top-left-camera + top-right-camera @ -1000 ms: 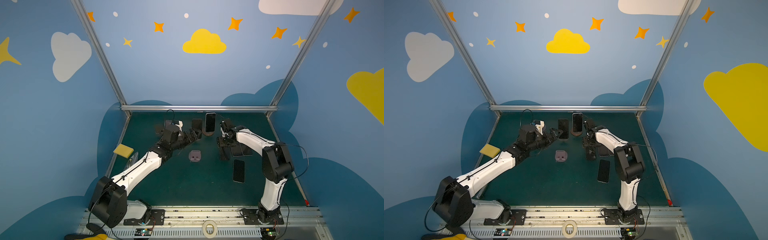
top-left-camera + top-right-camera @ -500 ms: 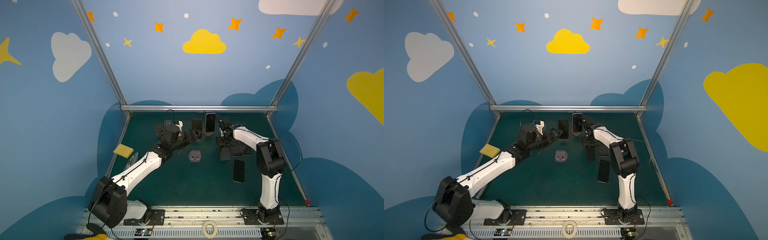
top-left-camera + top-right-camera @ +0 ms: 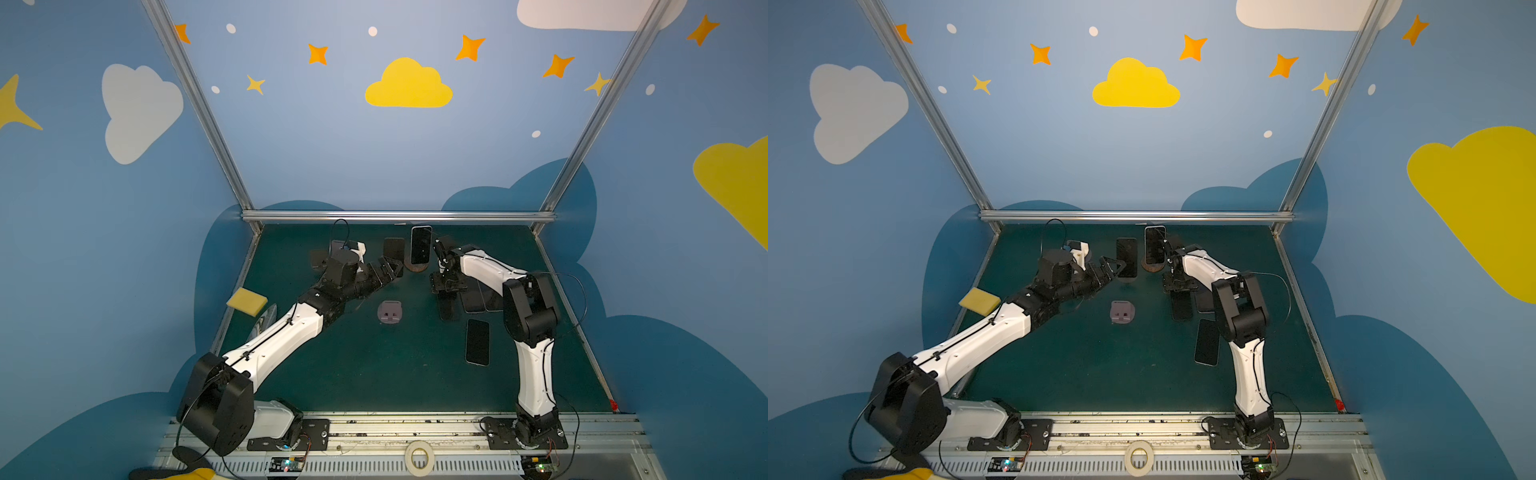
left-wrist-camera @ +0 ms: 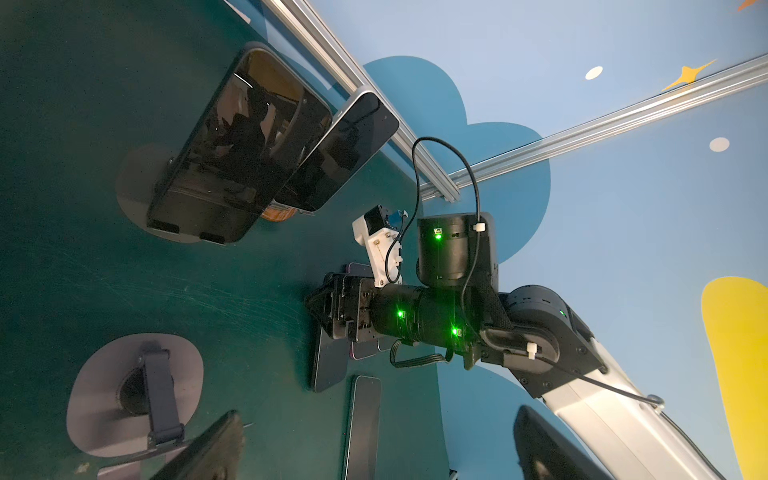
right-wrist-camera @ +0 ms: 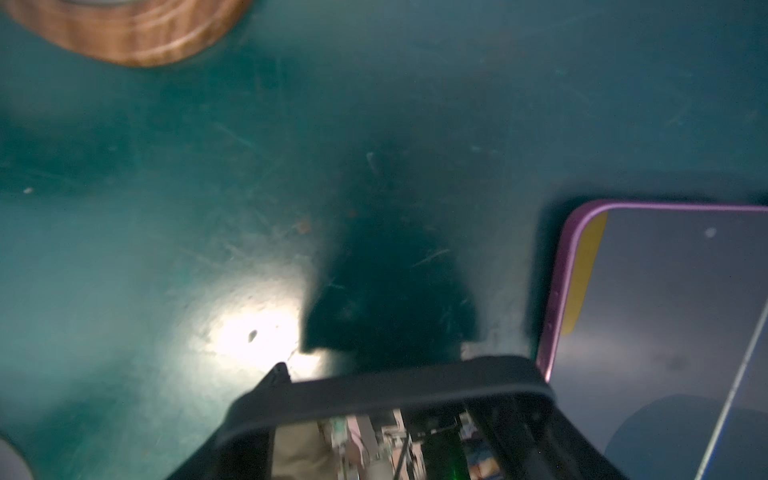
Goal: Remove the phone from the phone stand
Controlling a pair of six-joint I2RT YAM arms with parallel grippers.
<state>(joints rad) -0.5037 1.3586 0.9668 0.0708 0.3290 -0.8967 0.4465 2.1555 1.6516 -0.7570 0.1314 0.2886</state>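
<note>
Two dark phones stand upright at the back. One phone [image 3: 393, 251] [image 4: 232, 149] leans on a grey phone stand [image 4: 137, 195]. The other phone [image 3: 420, 245] sits on a wooden stand [image 3: 417, 266] [image 5: 124, 37]. My left gripper [image 3: 388, 268] [image 4: 378, 415] is open just left of the phone on the grey stand, touching nothing. My right gripper [image 3: 446, 286] [image 5: 390, 399] is low over the mat to the right of the wooden stand. It is shut on the end of a dark phone [image 3: 449, 309] [image 5: 386, 386].
An empty grey stand [image 3: 390, 311] sits mid-mat. Flat phones lie at the right: one [image 3: 477, 341] toward the front, a purple-edged one [image 5: 665, 332] beside my right gripper. A yellow sponge [image 3: 246, 301] lies at the left edge and a tape roll [image 3: 419, 459] on the front rail.
The right arm's elbow has swung inward and its gripper, with the phone, has shifted slightly left. The left arm has not moved.
</note>
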